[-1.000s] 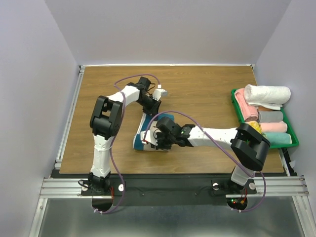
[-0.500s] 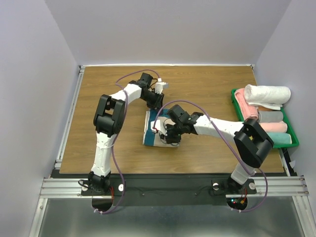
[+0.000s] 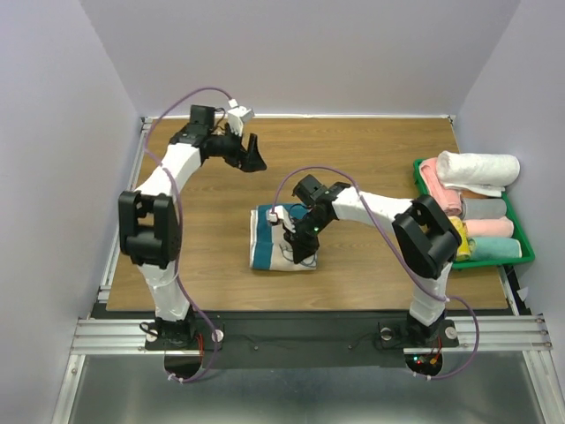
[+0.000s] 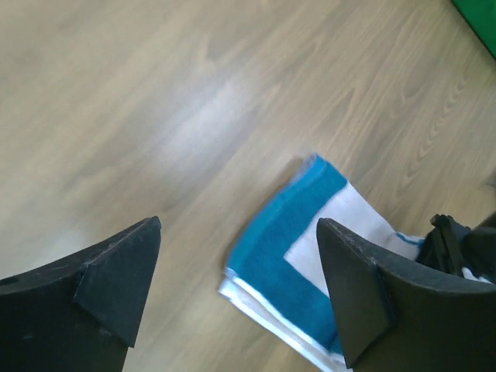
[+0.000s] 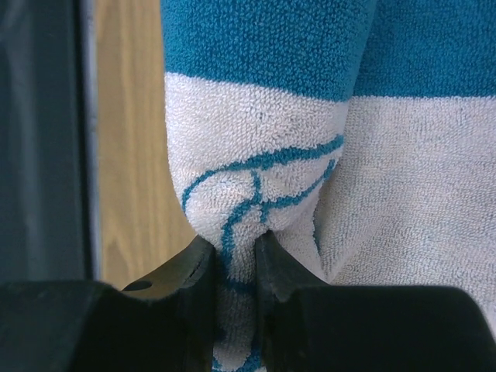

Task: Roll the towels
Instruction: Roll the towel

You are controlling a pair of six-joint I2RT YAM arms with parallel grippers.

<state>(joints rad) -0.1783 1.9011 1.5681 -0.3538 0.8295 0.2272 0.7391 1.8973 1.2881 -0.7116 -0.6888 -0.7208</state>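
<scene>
A teal and cream towel [image 3: 265,240] lies folded on the wooden table [image 3: 371,159], near its middle. My right gripper [image 3: 299,247] is at the towel's right side, shut on a raised fold of it. In the right wrist view the gripper [image 5: 235,263] pinches cream cloth with teal line drawing, part of the towel [image 5: 256,132]. My left gripper [image 3: 253,157] is open at the back left, well away from the towel. Its wrist view shows the left gripper [image 4: 240,298] with nothing between its fingers and a towel [image 4: 298,248] corner on the table far below.
A green tray [image 3: 527,249] at the right edge holds several rolled towels; a white roll [image 3: 481,168] lies on top. Grey walls close in the table at the back and sides. A metal rail [image 3: 119,221] runs along the left edge.
My left gripper opened, let go of the towel and swung away to the back left. My right gripper kept its hold, and the towel now lies flatter, a little nearer the front.
</scene>
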